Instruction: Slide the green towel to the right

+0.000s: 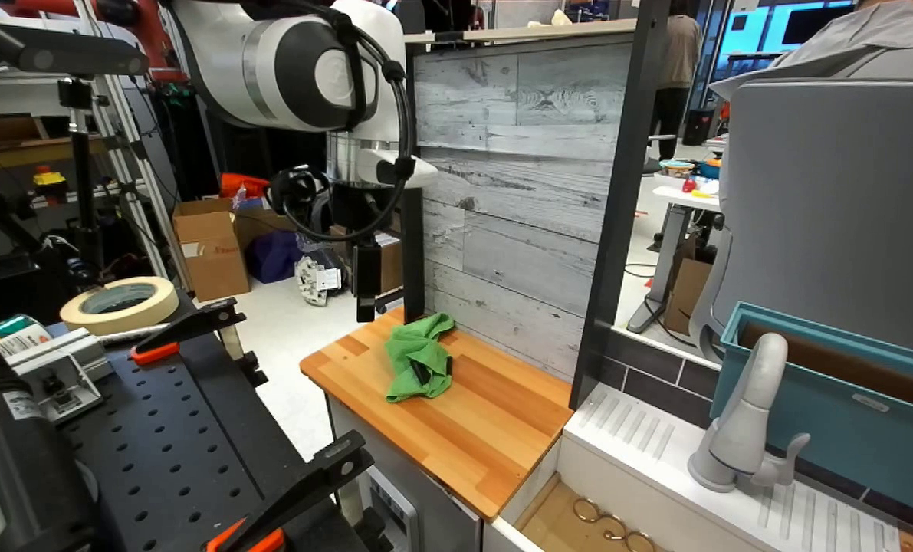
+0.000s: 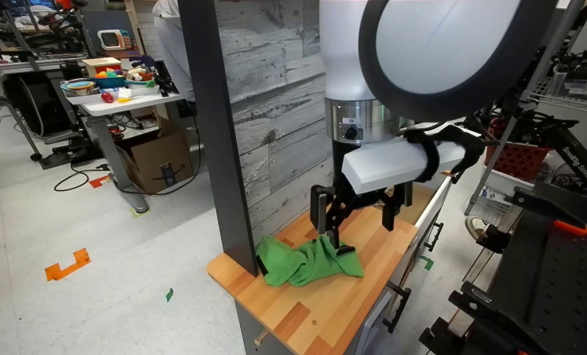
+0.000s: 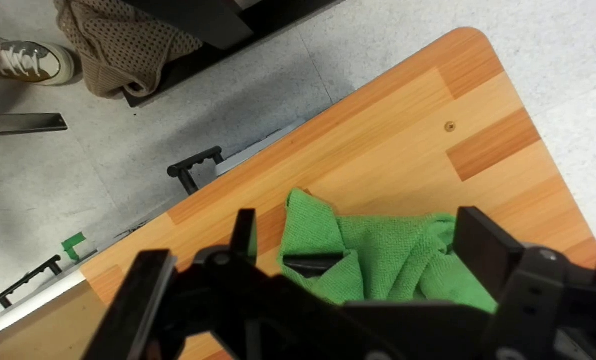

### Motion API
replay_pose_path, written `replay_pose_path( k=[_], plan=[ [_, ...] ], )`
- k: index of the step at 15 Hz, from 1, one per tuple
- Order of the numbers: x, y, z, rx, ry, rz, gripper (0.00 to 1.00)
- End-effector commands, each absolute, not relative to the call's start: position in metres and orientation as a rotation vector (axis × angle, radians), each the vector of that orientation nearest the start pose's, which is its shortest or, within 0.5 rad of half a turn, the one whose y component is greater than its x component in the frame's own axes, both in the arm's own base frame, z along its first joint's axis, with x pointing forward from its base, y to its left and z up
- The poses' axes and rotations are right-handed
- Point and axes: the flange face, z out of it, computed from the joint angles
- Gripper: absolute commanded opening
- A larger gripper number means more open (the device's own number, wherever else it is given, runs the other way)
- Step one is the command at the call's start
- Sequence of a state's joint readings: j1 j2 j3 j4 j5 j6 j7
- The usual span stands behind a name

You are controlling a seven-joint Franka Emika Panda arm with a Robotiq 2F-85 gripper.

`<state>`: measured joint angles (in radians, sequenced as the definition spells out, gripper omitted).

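Blocky black fingers (image 3: 483,250) hung parted over the crumpled green cloth towel (image 3: 383,255); we judged positioning nearly done, sliding pending.

The towel (image 1: 412,349) is green, the worktop (image 1: 494,425) striped orange-brown, the end effector (image 3: 363,239) black.

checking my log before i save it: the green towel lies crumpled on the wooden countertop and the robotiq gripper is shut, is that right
Not quite: the Robotiq gripper is open, not shut; the wrist view shows its fingers wide apart. The green towel does lie crumpled on the wooden countertop.
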<state>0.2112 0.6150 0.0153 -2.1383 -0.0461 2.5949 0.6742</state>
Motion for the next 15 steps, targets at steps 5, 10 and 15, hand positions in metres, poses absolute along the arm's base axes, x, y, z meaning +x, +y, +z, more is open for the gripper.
replay_pose_path(
  k=[5, 10, 15],
  plan=[
    [0.544, 0.124, 0.075, -2.917, 1.059, 0.081, 1.0],
    [0.557, 0.11, 0.046, -2.765, 1.328, 0.013, 1.0],
    [0.56, 0.103, 0.007, -2.677, 1.495, -0.019, 1.0]
  ],
)
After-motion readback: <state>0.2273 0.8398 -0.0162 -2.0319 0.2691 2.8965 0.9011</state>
